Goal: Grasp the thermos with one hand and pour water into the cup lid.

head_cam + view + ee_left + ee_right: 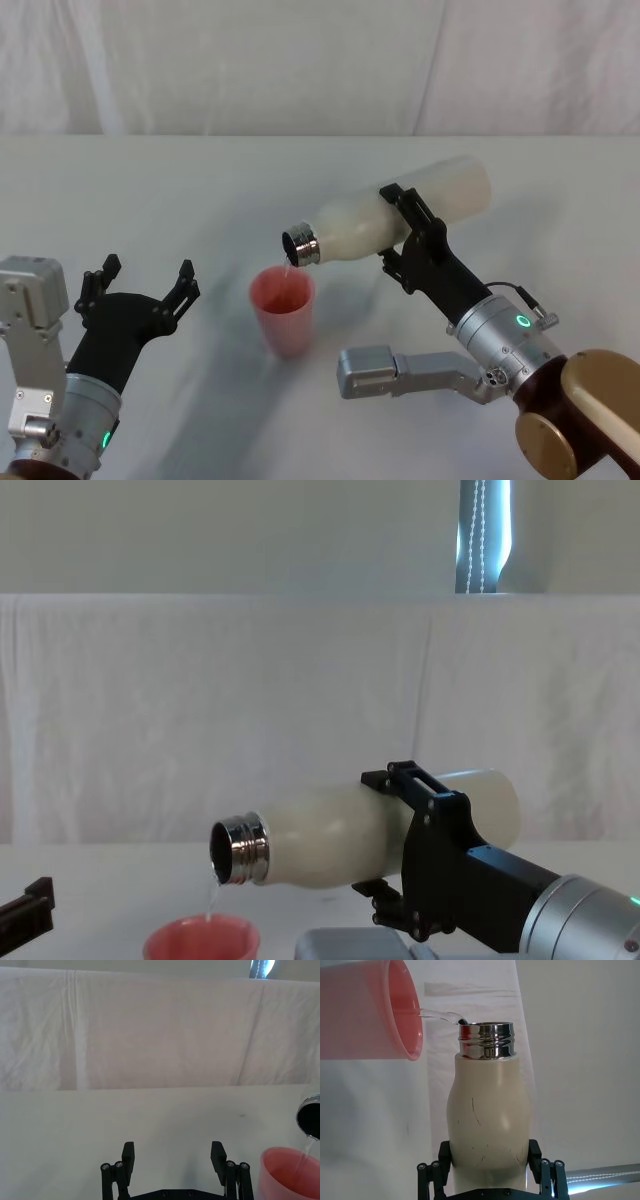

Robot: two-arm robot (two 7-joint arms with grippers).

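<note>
The cream-white thermos (395, 220) is tipped almost level, its steel neck (300, 245) lowered over the pink cup lid (283, 311). My right gripper (405, 235) is shut on the thermos body (487, 1125), a finger on each side. A thin stream of water (440, 1015) runs from the neck into the cup lid (367, 1007). The chest view shows the thermos (340, 835) above the cup lid (201, 940), with water falling between them. My left gripper (140, 285) hovers open to the left of the cup lid (292, 1172), holding nothing.
A white cloth hangs as a backdrop behind the table. A grey boxy housing (385, 370) on my right arm sits low near the table, to the right of the cup lid.
</note>
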